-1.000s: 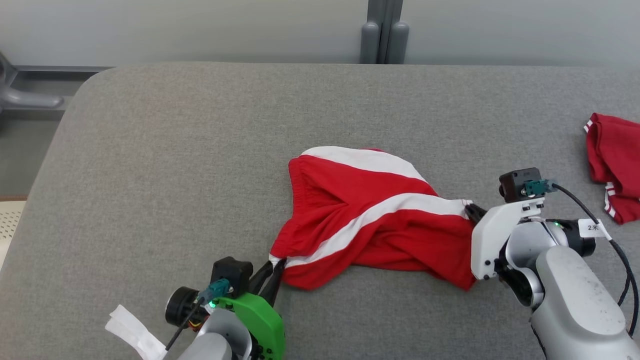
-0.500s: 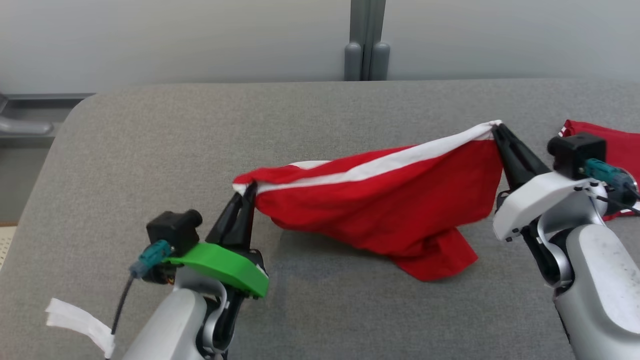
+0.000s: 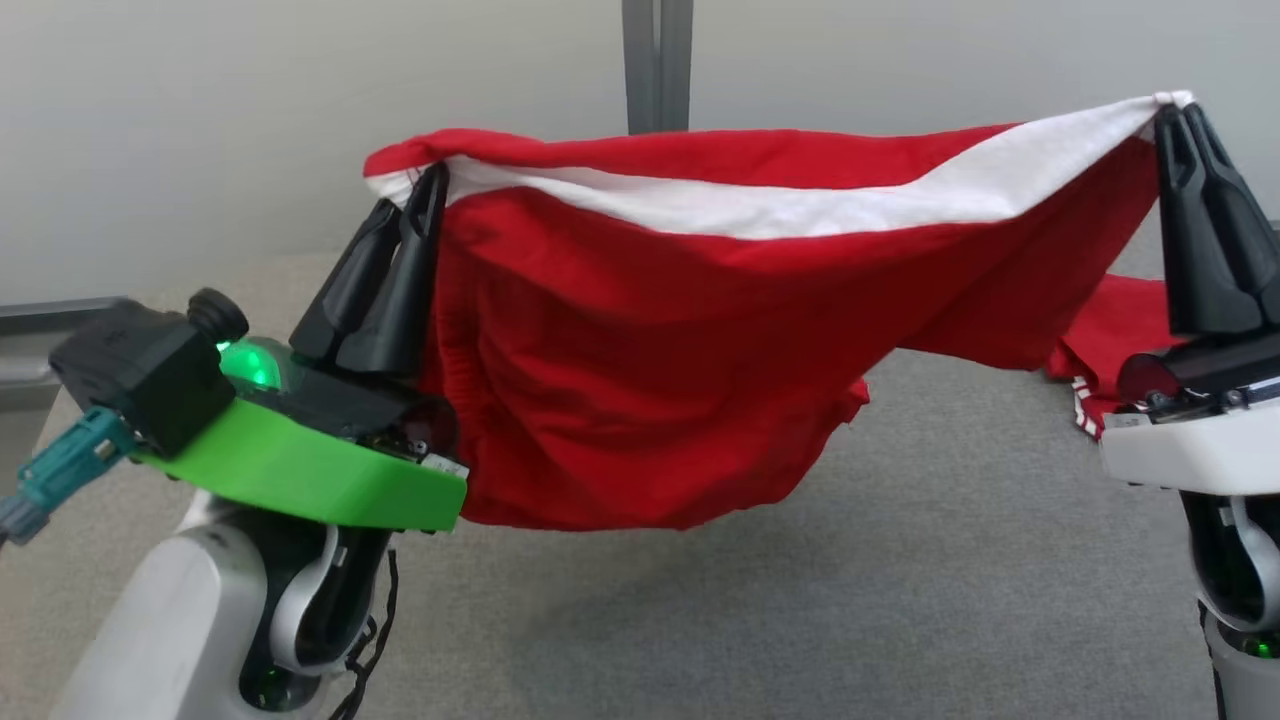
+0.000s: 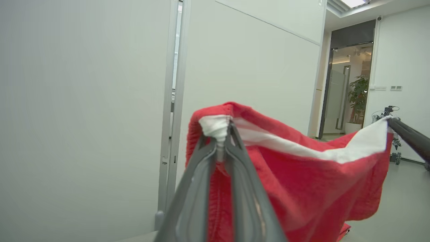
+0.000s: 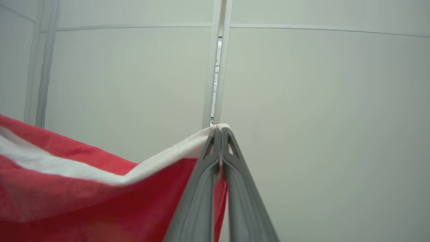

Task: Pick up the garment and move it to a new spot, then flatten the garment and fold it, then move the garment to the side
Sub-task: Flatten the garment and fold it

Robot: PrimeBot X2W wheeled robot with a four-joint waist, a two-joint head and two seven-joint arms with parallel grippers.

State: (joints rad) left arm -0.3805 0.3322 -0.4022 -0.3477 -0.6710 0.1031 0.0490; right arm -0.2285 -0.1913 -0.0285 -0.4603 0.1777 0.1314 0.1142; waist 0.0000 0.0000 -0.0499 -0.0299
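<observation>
Garment point(image 3: 650, 400) hangs mid-frame, above the grey surface point(image 3: 900, 600). We hold its white band point(image 3: 800, 205) tight with left gripper point(image 3: 435, 172), upper left, and right gripper point(image 3: 1175, 105), upper right. We judge this is step 1, the move; next needs level carrying, then lowering.

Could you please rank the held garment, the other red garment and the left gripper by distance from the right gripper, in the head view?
1. The held garment: pinched in the right gripper.
2. The other red garment: on the table, just below it.
3. The left gripper: far across, at the left.
</observation>
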